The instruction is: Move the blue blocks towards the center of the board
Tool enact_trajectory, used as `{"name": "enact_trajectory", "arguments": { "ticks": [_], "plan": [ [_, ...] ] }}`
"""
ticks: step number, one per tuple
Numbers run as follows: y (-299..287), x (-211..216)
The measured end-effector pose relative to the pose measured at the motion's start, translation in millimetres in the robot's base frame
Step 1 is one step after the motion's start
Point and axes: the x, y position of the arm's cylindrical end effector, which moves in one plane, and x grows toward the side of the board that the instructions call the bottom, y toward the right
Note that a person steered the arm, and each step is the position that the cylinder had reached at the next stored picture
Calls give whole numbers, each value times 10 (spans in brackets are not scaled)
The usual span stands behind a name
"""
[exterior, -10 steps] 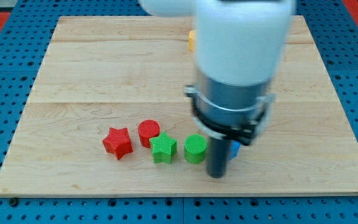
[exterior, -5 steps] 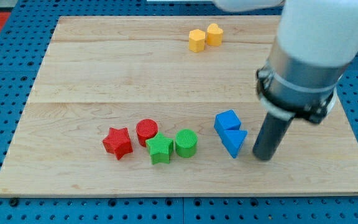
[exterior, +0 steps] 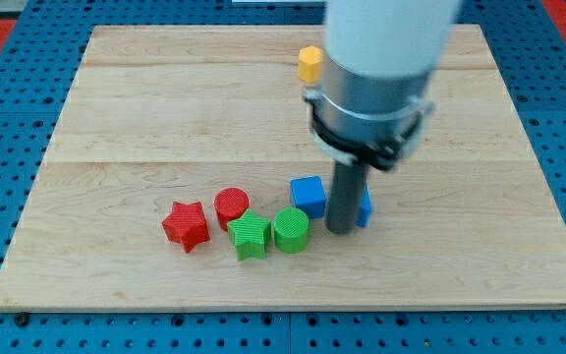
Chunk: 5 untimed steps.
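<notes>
While my tip (exterior: 340,230) sits between the blue cube (exterior: 309,195) and the other blue block (exterior: 364,208) (mostly hidden, maybe touching), both need nudging upward next.

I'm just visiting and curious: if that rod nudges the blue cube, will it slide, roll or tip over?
The blue cube probably slides: it sits flat on the smooth wooden board. It looks low and squat, so tipping seems unlikely. My tip stands just at its right; an off-centre push would likely turn it.
</notes>
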Motion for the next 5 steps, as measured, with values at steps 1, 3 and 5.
{"name": "enact_trajectory", "arguments": {
  "ticks": [1,3,5],
  "plan": [
    [-258,-153],
    [-775,-667],
    [564,-307]
  ]
}}
